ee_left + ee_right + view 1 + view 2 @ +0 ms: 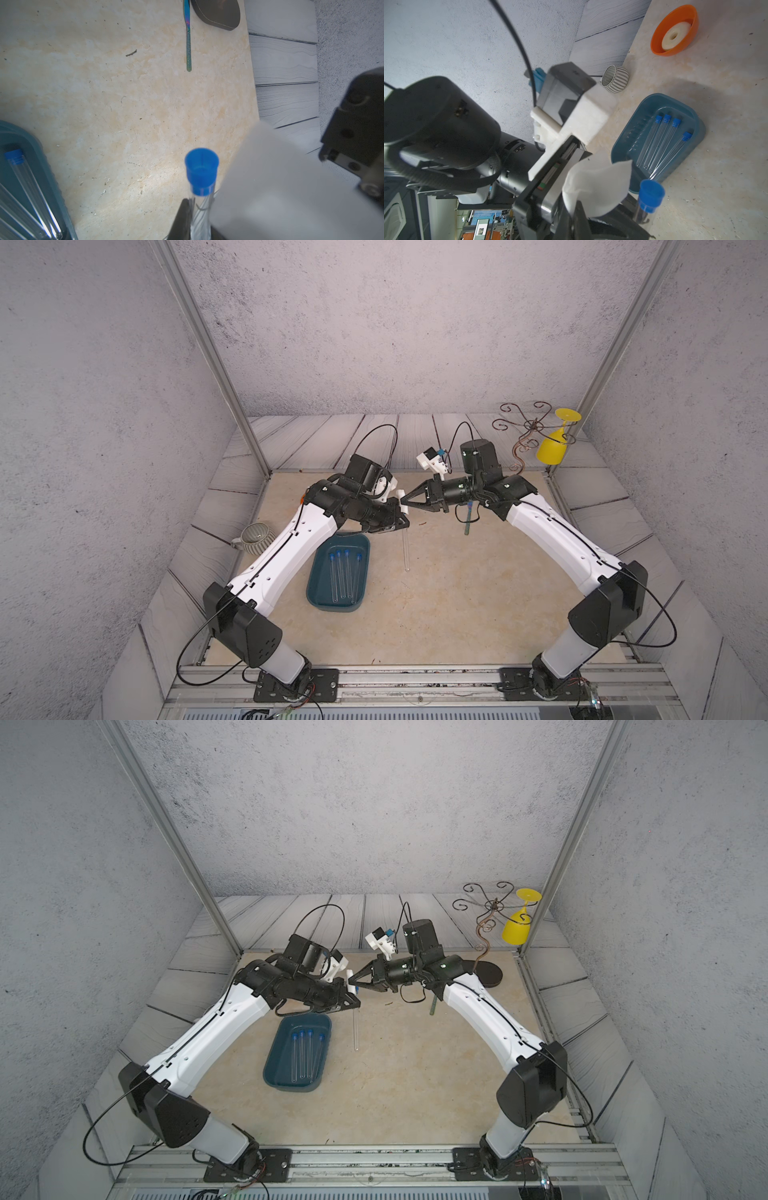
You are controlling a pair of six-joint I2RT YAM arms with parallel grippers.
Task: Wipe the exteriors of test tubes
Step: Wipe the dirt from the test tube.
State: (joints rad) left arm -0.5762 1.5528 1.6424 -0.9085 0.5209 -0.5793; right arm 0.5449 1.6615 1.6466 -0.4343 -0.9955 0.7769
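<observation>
Beige surface [457, 593] below: left claw [404, 526] pinches one tube [406, 551] just under its cap [201, 166], beside the tray [620, 143] holding four more. Right claw [405, 503], pinching a wipe [598, 185], meets the capped end; the bare length runs alongside the tray, away from the wipe.

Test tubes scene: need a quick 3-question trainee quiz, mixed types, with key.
1. True or false: the left gripper is shut on a capped test tube.
2. How many tubes lie in the blue tray?
3. The right gripper grips: A) white wipe; B) teal knife; C) striped mug.
Key: 1 true; 2 four; 3 A.
</observation>
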